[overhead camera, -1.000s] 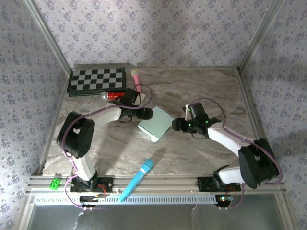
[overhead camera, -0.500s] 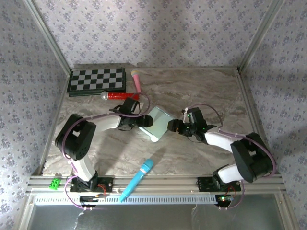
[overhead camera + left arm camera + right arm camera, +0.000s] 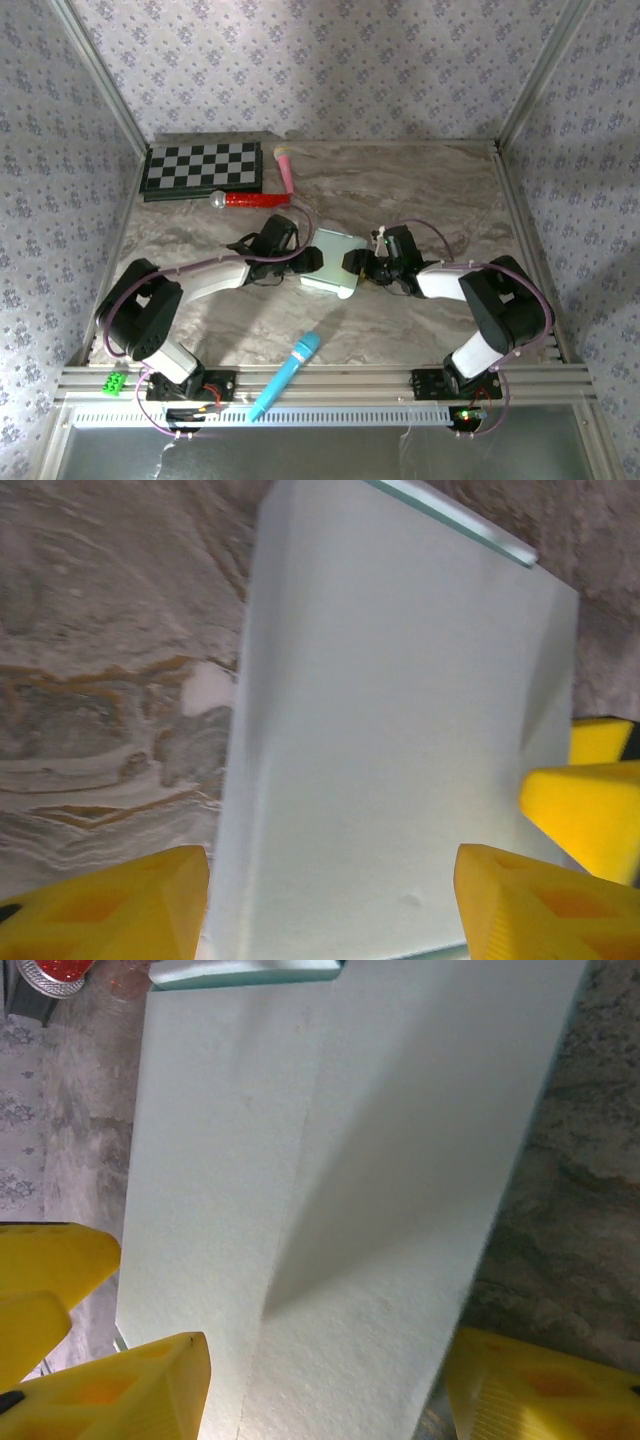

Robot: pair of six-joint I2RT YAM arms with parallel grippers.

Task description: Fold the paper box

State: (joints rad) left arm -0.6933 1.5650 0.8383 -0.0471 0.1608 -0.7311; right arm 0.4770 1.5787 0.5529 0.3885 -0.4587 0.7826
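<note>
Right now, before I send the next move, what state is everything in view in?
Pale mint-blue paper box: folded to a flat rectangle, lying between both grippers.
Left gripper: jaws apart over the box's left end.
Right gripper: jaws apart over its right end.
Black-and-white chessboard: lying flat, far left corner.
Bright blue stick microphone: lying at the near edge.
Red-handled microphone: lying beside the chessboard.

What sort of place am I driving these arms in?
Probably a lab test cell dressed as a room, not a real home: a marble-look tabletop, floral wallpaper panels held in a bare aluminium frame, and stray props such as a chessboard and a blue toy microphone.
</note>
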